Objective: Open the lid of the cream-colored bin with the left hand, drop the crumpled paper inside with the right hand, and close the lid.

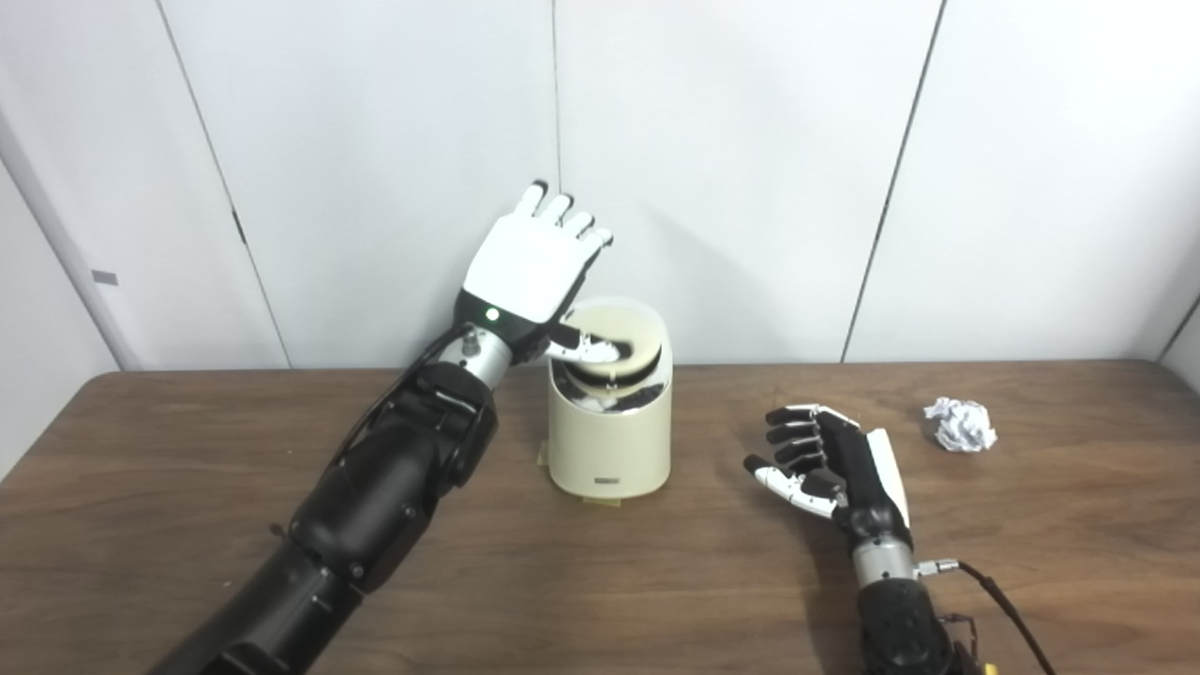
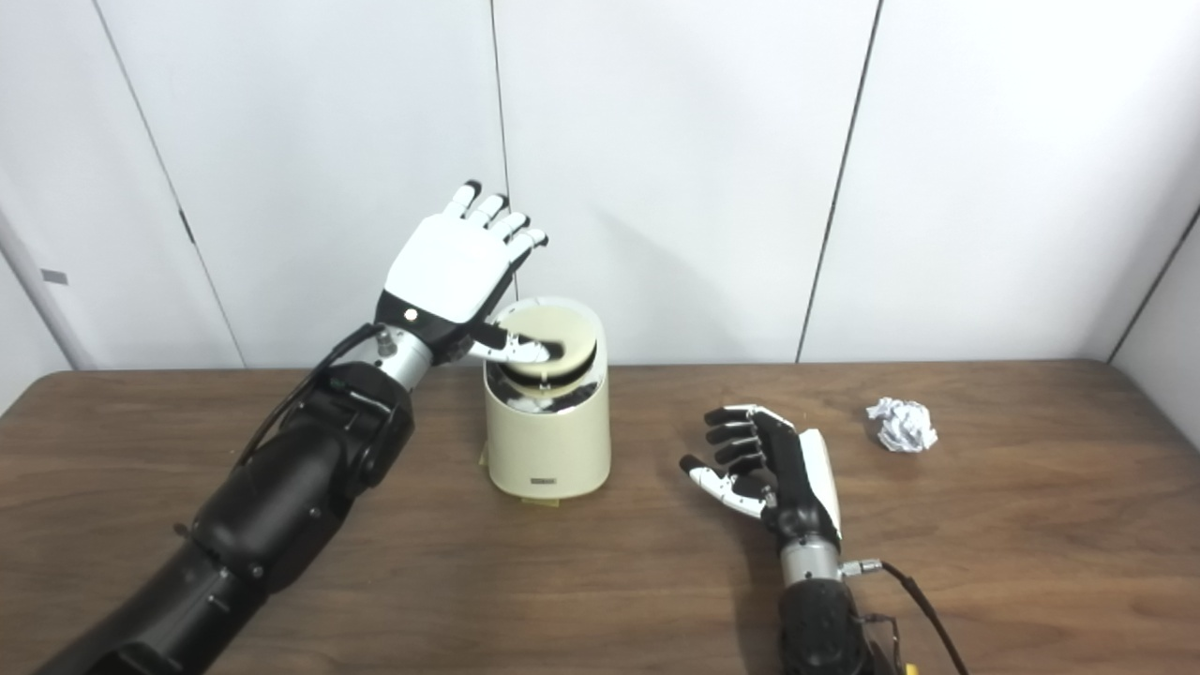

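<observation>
The left hand (image 1: 530,267) is raised above the rear left of the bin (image 1: 609,441), fingers straight and spread, holding nothing; only its thumb reaches down onto the lid (image 1: 626,345). The lid sits tilted in the bin's mouth, its front edge lifted a little so a dark gap shows beneath it. The cream-colored bin stands upright on the table (image 1: 187,450), just right of the left forearm. The right hand (image 1: 830,459) rests low near the table, to the right of the bin and apart from it, fingers loosely curled with nothing in them. The crumpled paper (image 1: 960,424) lies on the table beyond and to the right of that hand, untouched.
</observation>
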{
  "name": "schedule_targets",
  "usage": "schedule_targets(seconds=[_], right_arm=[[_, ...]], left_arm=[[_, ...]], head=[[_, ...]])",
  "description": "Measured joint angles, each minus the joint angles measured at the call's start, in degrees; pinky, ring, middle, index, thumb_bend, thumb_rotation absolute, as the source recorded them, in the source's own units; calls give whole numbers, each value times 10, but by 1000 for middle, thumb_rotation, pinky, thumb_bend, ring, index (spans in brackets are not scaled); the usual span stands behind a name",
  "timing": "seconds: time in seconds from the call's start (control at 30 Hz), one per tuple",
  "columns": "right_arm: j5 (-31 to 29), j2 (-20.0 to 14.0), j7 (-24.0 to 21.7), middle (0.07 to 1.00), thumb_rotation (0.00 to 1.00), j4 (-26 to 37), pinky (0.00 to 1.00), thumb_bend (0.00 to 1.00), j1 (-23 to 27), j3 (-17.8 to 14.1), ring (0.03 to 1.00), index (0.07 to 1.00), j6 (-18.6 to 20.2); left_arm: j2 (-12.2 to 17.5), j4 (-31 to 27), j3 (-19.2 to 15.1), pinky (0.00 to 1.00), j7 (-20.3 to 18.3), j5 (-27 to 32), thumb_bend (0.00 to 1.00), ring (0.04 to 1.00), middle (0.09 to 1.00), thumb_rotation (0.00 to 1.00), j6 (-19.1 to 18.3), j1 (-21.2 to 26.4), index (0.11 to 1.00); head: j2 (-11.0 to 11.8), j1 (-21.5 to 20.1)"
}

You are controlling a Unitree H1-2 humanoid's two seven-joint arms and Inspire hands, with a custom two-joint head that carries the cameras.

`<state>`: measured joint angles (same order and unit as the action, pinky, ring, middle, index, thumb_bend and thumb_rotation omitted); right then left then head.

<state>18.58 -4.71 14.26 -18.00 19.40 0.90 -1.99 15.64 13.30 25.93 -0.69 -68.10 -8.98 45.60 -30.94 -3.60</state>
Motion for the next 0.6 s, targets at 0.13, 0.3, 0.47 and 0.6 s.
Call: schedule_targets(seconds=[0.13, 0.3, 0.47, 0.6], right_arm=[[1, -1, 0, 583, 118, -1, 460, 383, 0, 0, 535, 606, -1], [0, -1, -1, 585, 116, -1, 465, 391, 0, 0, 540, 609, -1], [-1, -1, -1, 579, 104, -1, 457, 387, 0, -1, 533, 604, -1], [-1, -1, -1, 581, 115, -1, 462, 393, 0, 0, 535, 605, -1]], left_arm=[[-4, -16, -25, 978, -2, 6, 681, 932, 912, 1000, -15, 8, 897], [-1, -20, -46, 999, -23, 20, 717, 953, 936, 1000, -29, 13, 919], [3, -38, -64, 1000, -25, 31, 724, 945, 924, 1000, -33, 13, 915], [2, -51, -80, 981, -23, 44, 721, 921, 906, 1000, -38, 10, 900]], head=[[-2, 1], [-2, 1], [-2, 1], [1, -2]])
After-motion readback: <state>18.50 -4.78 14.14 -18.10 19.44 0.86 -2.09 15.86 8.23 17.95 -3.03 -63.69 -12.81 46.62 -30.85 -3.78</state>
